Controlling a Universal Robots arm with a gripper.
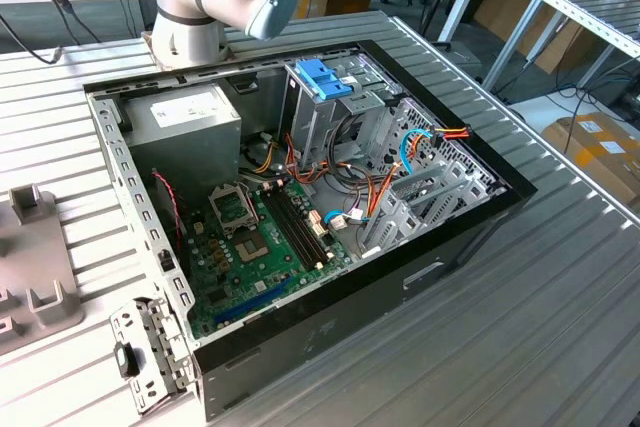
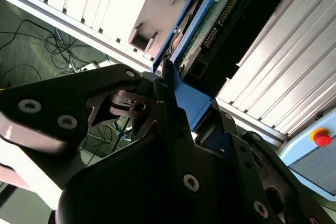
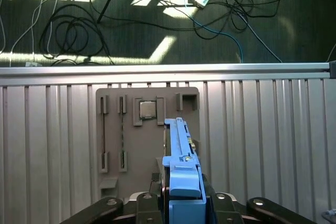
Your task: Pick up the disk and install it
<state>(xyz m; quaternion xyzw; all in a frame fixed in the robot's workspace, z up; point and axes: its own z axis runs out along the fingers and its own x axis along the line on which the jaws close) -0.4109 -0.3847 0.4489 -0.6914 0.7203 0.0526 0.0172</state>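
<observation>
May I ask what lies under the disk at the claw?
A grey tray holding a chip, on the ribbed table; the disk covers the tray part directly below it.

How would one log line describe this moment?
gripper: shut on disk tab | disk: at grey tray | computer case: open, disk not installed

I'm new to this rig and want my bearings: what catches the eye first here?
In the exterior view, an open computer case lies on the ribbed metal table, motherboard exposed, a blue-handled drive cage standing inside it. In the first wrist view the gripper grips the disk by its blue tab end; a grey fixture plate with a processor chip lies behind it.
</observation>
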